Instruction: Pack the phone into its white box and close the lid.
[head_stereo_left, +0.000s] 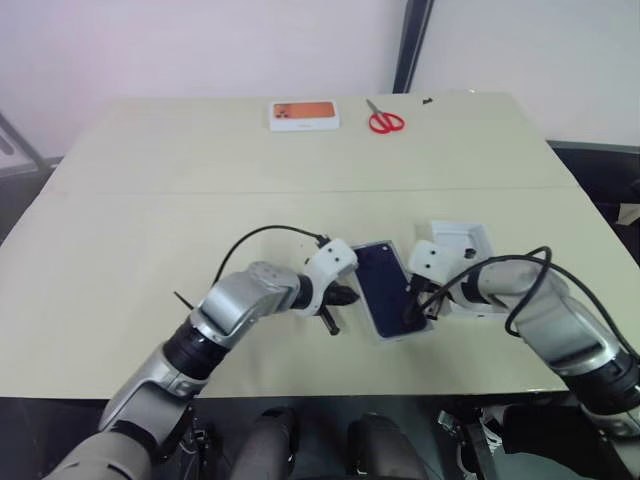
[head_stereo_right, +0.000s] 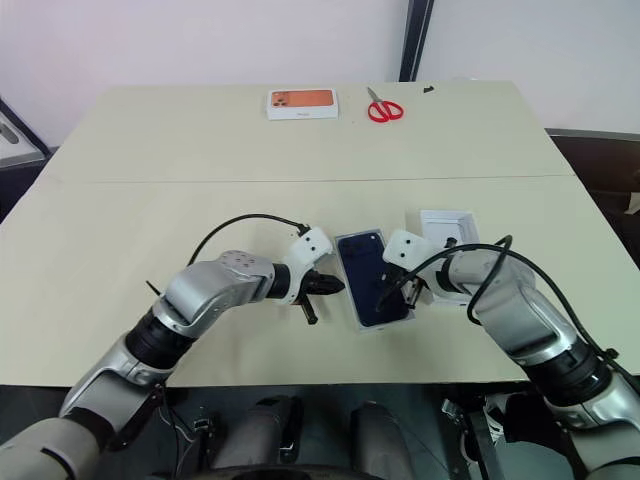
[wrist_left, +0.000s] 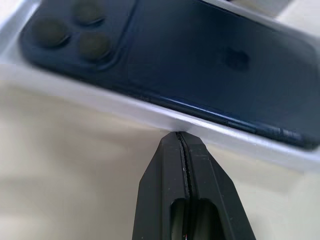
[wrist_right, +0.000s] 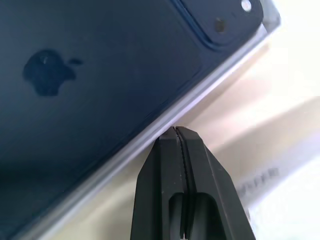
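1. Head views: the phone (head_stereo_left: 388, 289) is seen lying back up in the white box (head_stereo_left: 404, 333), long axis running away from the robot, flanked by the left gripper (head_stereo_left: 343, 296) and right gripper (head_stereo_left: 412, 305); the lid (head_stereo_left: 462, 243) rests just beyond.
2. Left wrist view: closed fingers (wrist_left: 186, 175) are pressed against the box wall.
3. Right wrist view: closed fingers (wrist_right: 181, 160) meet the opposite wall.

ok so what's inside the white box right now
The phone lies in the white box back up, its camera cluster showing. The box's thin rim shows around it; the phone covers the tray's floor, so whether anything lies underneath cannot be seen. The lid lies beside it.
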